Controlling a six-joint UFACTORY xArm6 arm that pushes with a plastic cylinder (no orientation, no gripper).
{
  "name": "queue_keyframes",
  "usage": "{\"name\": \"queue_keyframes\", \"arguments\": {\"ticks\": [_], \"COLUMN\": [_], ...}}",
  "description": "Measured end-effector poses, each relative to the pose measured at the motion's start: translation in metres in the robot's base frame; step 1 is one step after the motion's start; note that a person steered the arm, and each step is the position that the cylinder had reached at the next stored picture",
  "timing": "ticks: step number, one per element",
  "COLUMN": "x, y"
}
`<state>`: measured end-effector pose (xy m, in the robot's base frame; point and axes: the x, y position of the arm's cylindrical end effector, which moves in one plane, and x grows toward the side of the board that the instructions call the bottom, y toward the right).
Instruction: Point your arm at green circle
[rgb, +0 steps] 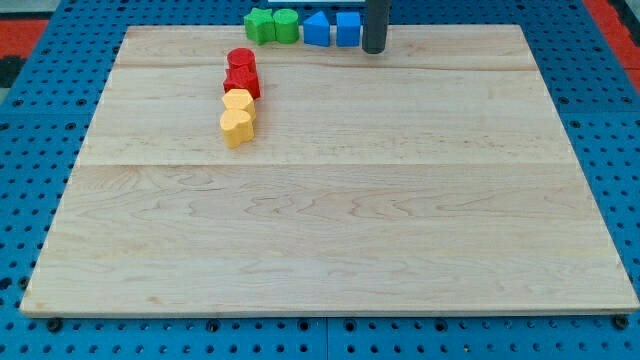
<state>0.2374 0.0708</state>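
The green circle (286, 25) stands at the view's top edge of the wooden board (330, 230), with a green star-shaped block (260, 24) touching its left side. My tip (373, 49) is a dark rod end at the view's top, right of centre. It stands just right of a blue cube (348, 28), well to the right of the green circle. A blue block with a peaked top (316, 29) lies between the green circle and the blue cube.
A red cylinder (240, 61) and a red block (243, 81) stand below the green pair, at the view's upper left. Under them sit two yellow blocks (238, 101), the lower one heart-shaped (237, 125). A blue pegboard (30, 150) surrounds the board.
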Motion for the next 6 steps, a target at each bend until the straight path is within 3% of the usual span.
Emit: {"name": "queue_keyframes", "arguments": {"ticks": [1, 2, 3, 4, 6], "x": [0.002, 0.034, 0.04, 0.031, 0.003], "y": [0.002, 0.0, -0.03, -0.078, -0.103]}}
